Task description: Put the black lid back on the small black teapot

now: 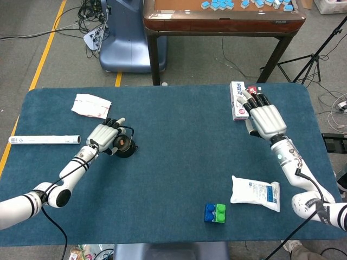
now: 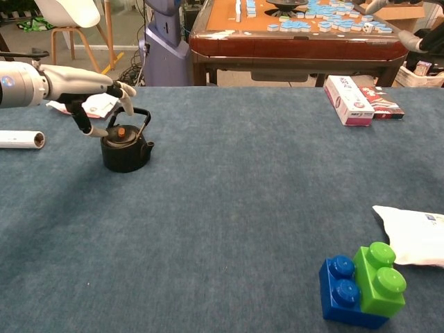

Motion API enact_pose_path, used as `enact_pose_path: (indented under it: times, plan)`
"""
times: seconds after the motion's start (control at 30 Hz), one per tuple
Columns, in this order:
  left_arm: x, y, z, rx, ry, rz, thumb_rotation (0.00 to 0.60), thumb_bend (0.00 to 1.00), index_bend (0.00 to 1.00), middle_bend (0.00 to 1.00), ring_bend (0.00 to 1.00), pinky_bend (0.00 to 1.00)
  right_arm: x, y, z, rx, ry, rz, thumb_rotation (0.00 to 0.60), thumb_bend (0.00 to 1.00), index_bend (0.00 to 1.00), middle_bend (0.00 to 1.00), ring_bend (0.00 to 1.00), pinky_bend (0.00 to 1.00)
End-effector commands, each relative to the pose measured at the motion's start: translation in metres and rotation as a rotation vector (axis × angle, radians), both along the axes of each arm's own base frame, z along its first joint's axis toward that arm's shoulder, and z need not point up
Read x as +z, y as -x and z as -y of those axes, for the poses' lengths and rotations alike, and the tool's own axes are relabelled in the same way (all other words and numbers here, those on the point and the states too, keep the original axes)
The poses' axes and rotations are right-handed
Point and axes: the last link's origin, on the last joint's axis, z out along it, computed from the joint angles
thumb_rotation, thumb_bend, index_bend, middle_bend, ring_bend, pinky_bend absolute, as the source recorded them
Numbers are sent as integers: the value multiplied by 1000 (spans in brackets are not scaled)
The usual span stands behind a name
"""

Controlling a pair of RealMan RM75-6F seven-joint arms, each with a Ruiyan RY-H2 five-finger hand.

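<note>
while beside teapot, left hand open

Matt black teapot, napped blue cloth table, glossy plastic bricks

Small black teapot stands near the far left corner of the blue worktop, black lid seated on its mouth, orange knob showing. Left hand is just left of it, fingertips at the lid and bail handle; actual contact cannot be confirmed. White tube lies at the left edge. Pink-and-white box lies at the far right. Blue and green bricks sit near the front right corner, white pouch just beside them.
</note>
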Motion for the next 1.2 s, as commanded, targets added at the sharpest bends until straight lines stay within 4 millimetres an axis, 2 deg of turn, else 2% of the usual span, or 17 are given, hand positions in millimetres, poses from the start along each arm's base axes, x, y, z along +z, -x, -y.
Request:
enact_pose_path:
  times: [0.03, 0.37, 0.53, 0.73, 0.87, 0.97, 1.2]
  plan:
    - [-1, 0, 1, 2, 1, -3, 600, 313, 227, 0, 0, 0, 0, 1, 1, 1, -1, 3, 600, 616, 79, 0, 0, 0]
    - [7, 0, 9, 5, -4, 8, 600, 313, 227, 0, 0, 0, 0, 0, 0, 9, -3, 11, 600, 616, 79, 0, 0, 0]
    - [29, 4, 28, 3, -35, 5, 600, 313, 227, 0, 0, 0, 1, -3, -2, 25, -4, 27, 600, 616, 79, 0, 0, 0]
    - [72, 8, 68, 0, -131, 38, 600, 313, 222, 0, 0, 0, 2, 0, -14, 38, -10, 43, 600, 617, 79, 0, 0, 0]
    - [92, 16, 99, -11, -208, 109, 600, 313, 201, 0, 0, 0, 0, 4, -28, 43, -20, 59, 600, 617, 79, 0, 0, 0]
    - [99, 32, 119, 2, -248, 145, 600, 314, 198, 0, 0, 0, 0, 6, -44, 57, -23, 70, 600, 616, 79, 0, 0, 0]
    - [109, 78, 146, 86, -346, 193, 600, 314, 198, 0, 0, 0, 5, 16, -100, 77, -6, 94, 600, 616, 79, 0, 0, 0]
